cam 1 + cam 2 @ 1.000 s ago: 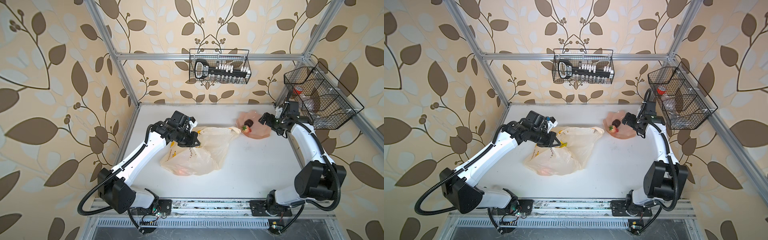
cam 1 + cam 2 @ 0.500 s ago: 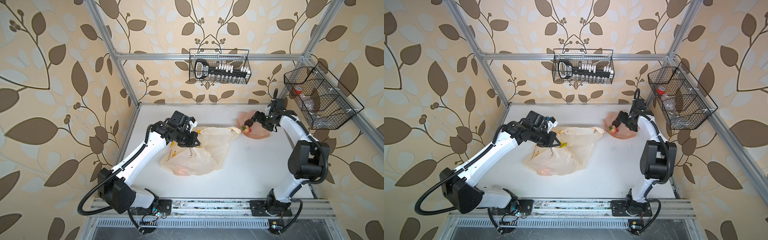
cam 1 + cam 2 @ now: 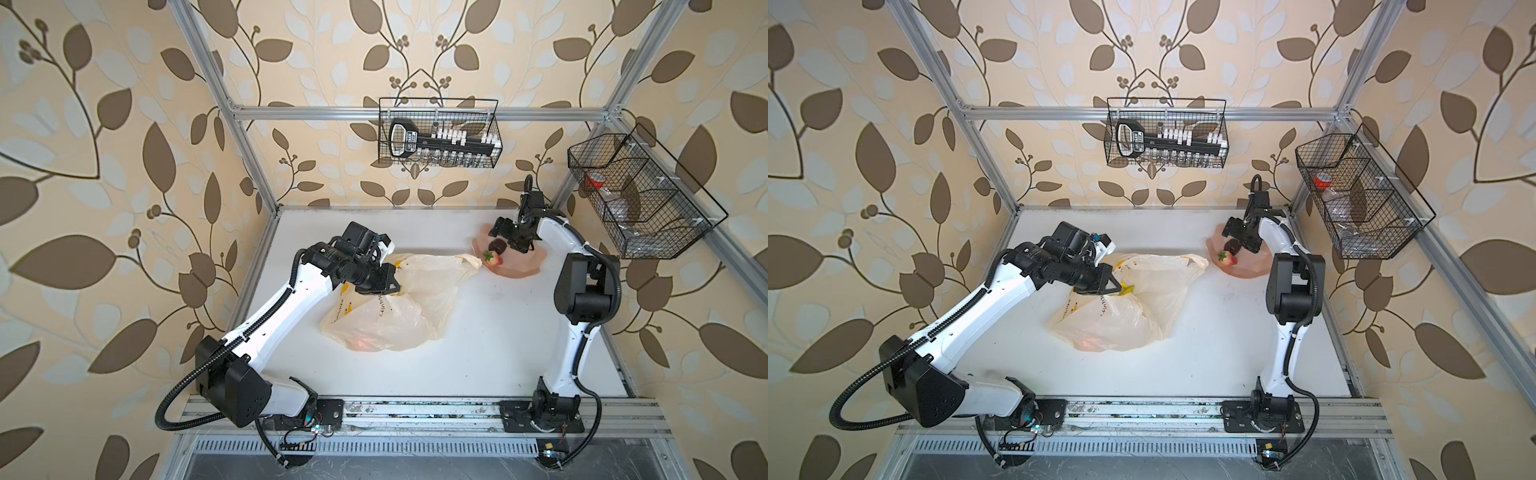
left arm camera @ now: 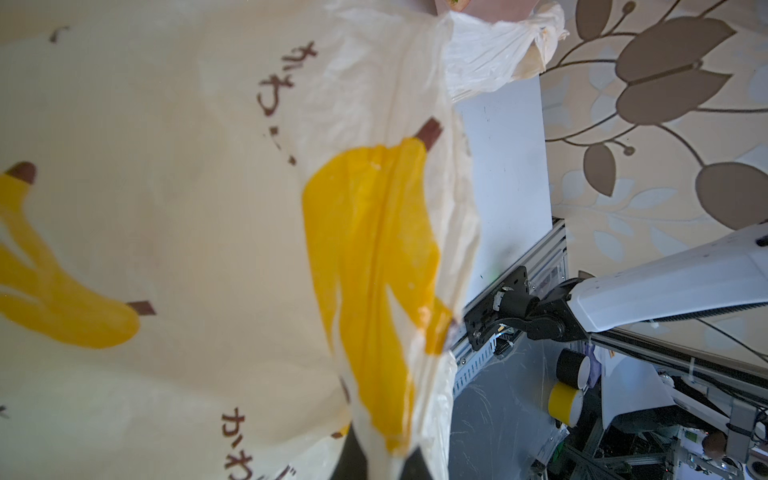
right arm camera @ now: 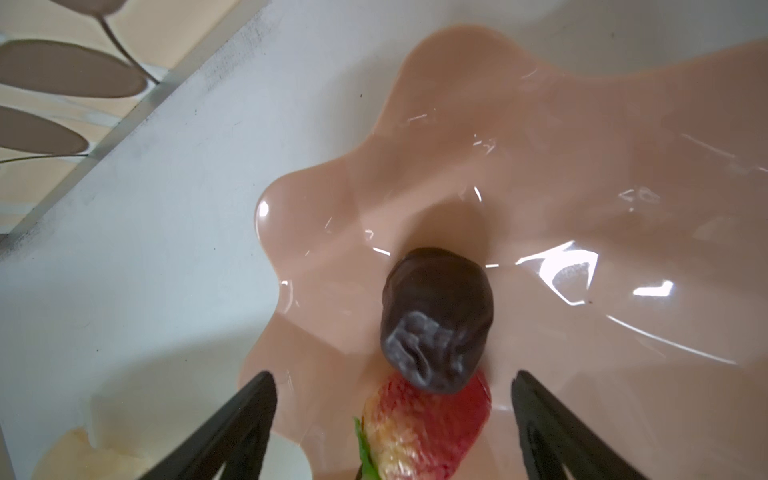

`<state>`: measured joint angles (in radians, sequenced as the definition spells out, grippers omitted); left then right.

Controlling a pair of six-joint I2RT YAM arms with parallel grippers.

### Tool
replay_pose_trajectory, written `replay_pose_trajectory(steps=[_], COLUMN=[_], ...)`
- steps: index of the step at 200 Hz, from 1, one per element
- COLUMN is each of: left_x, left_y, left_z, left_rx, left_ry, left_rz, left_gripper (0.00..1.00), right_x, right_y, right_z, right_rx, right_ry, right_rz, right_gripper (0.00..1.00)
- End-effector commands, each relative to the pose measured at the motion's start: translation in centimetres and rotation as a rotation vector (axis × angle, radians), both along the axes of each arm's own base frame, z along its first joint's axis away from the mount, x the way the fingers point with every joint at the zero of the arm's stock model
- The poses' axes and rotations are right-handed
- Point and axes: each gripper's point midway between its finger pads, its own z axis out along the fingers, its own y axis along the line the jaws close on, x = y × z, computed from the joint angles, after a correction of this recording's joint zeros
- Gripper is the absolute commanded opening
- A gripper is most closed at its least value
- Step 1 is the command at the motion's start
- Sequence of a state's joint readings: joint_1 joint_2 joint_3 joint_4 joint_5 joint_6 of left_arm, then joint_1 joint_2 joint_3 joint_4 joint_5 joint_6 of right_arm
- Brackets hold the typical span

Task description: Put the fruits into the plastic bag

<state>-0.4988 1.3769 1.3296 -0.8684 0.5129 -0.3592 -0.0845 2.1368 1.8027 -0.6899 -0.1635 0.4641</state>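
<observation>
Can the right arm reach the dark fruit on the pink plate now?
Probably yes: the right gripper hangs open over the dark fruit, with nothing covering it; only the strawberry lies close beside it.

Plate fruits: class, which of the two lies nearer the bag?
The red strawberry, at the plate edge right beside the bag handle tip. The dark piece lies behind it, further from the bag.

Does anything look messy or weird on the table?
Nothing is spilled or broken. The plastic bag lies crumpled and flopped sideways, with one handle tip reaching the edge of the pink plate beside the strawberry. The dark fruit looks wrinkly, but it seems to be made that way.
</observation>
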Motion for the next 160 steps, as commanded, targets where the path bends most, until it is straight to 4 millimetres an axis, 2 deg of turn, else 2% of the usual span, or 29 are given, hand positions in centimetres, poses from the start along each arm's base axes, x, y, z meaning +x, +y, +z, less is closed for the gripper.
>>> replay_pose_trajectory(steps=[1,93,160], left_x=[-0.5,-0.4,-0.5], left_y=[0.1,0.1,0.1], left_z=[0.8,0.6,0.5], left_rx=[0.0,0.001,0.003], left_ry=[-0.022,-0.016,-0.014], left_rz=[-0.004,-0.004,-0.003], left_gripper=[0.0,0.0,0.0], right_x=[0.1,0.2,0.2], right_y=[0.0,-0.6,-0.7], right_z=[-1.3,-4.3,-5.0], right_rx=[-0.026,-0.058,-0.062], right_ry=[0.05,0.13,0.144], right_rz=[-0.006,-0.013,-0.008], right_gripper=[0.87,0.79,0.67])
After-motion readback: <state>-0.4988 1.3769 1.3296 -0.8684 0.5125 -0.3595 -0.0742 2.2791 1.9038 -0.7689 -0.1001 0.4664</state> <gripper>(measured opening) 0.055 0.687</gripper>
